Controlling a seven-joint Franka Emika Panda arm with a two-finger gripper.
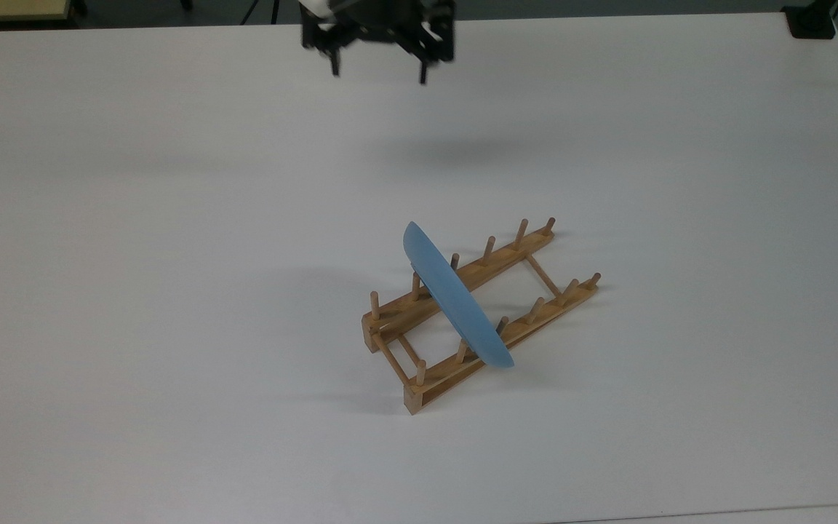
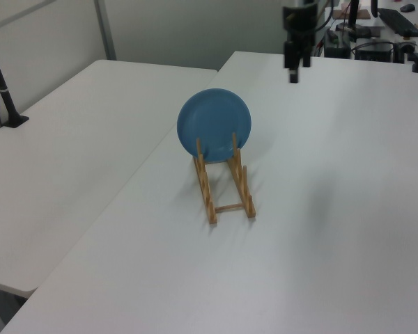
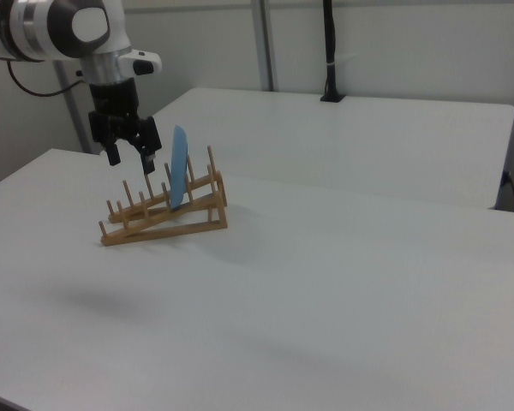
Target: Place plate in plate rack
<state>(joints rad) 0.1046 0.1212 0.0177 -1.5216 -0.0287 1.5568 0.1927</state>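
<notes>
The plate (image 1: 455,302) stands on its edge in the plate rack (image 1: 479,314), between the pegs near one end of the rails, and it leans a little. In the left view its round blue face (image 2: 214,125) is turned to the camera; in the right view it shows only as a thin blue edge (image 3: 178,175) above the wooden rails (image 3: 164,211). The rack's other slots hold nothing.

The claw (image 1: 377,71) hangs in the air well apart from the plate, near the far edge of the worktop (image 1: 172,291) in the top view. Its two fingers point down and are spread apart, with nothing between them. In the right view the claw (image 3: 129,160) is at the plate's left, under the white arm (image 3: 73,30).

The worktop is white and plain. A second white table (image 2: 63,160) stands beside it, with a black post (image 2: 1,87) on it, and grey wall panels (image 3: 394,43) are behind.
</notes>
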